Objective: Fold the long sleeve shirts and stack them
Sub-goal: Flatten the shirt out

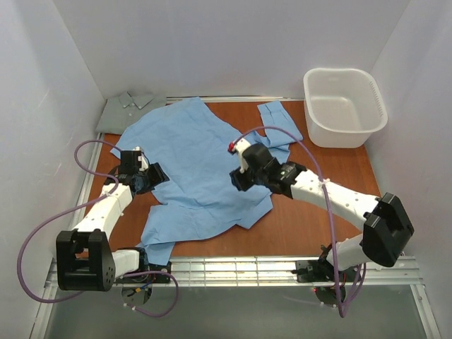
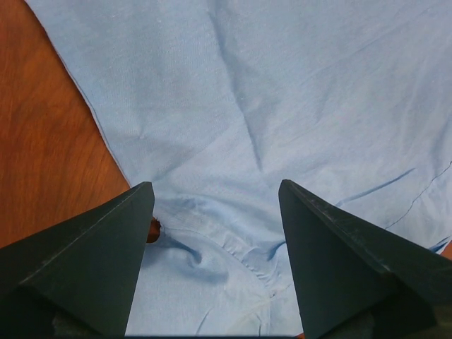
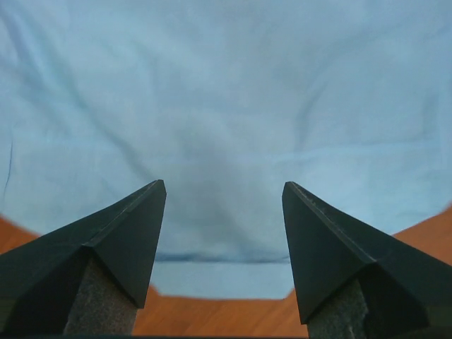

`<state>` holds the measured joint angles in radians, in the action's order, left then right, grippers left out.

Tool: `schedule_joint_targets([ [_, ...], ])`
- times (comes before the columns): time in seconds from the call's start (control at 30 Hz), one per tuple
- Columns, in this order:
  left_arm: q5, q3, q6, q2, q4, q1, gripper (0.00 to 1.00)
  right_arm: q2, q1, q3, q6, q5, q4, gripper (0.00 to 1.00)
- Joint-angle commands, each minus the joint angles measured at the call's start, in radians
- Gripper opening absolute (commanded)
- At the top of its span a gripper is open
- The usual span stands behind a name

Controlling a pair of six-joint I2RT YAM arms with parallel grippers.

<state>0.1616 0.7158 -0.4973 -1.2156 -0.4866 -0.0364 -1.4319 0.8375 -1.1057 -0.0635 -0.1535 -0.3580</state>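
The sky-blue shirt (image 1: 198, 166) lies spread and rumpled over the middle of the brown table. The grey-green shirt (image 1: 127, 111) lies folded at the far left corner, collar up. My left gripper (image 1: 150, 176) is open and empty, low over the blue shirt's left edge; the left wrist view shows the blue cloth (image 2: 282, 106) with a wrinkled seam between the fingers. My right gripper (image 1: 239, 180) is open and empty over the blue shirt's right side; the right wrist view shows the cloth (image 3: 226, 106) and its hem edge between the fingers.
A white plastic basket (image 1: 344, 106) stands at the far right corner. White walls close the table's back and sides. Bare brown tabletop (image 1: 311, 226) shows at the right front. A metal rail (image 1: 233, 268) runs along the near edge.
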Motion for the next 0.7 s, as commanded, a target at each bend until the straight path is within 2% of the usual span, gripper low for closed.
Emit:
schedule_joint_targets([
  [0.0, -0.037, 0.024, 0.006, 0.060, -0.049, -0.002, 0.68, -0.008, 0.034, 0.134, -0.197, 0.109, -0.050, 0.62],
  [0.1, -0.036, 0.025, 0.003, 0.088, -0.066, -0.002, 0.68, -0.036, 0.037, 0.202, -0.233, 0.097, -0.042, 0.60],
  [0.2, -0.050, 0.033, 0.008, 0.108, -0.090, -0.002, 0.68, -0.076, 0.012, 0.192, -0.236, 0.118, -0.047, 0.59],
  [0.37, -0.057, 0.034, -0.007, 0.148, -0.107, -0.002, 0.68, -0.208, -0.032, 0.138, -0.136, 0.063, -0.178, 0.58],
  [0.4, -0.054, 0.033, -0.009, 0.152, -0.109, -0.002, 0.68, -0.220, -0.040, 0.153, -0.125, 0.045, -0.186, 0.55],
  [0.5, -0.050, 0.034, -0.015, 0.160, -0.113, -0.002, 0.68, -0.226, -0.116, 0.196, -0.110, -0.017, -0.182, 0.50],
  [0.63, -0.028, 0.030, -0.024, 0.162, -0.119, -0.002, 0.68, -0.206, -0.279, 0.225, -0.079, -0.104, -0.176, 0.49],
  [0.67, -0.025, 0.027, -0.030, 0.163, -0.119, -0.002, 0.68, -0.197, -0.364, 0.213, -0.073, -0.112, -0.174, 0.49],
])
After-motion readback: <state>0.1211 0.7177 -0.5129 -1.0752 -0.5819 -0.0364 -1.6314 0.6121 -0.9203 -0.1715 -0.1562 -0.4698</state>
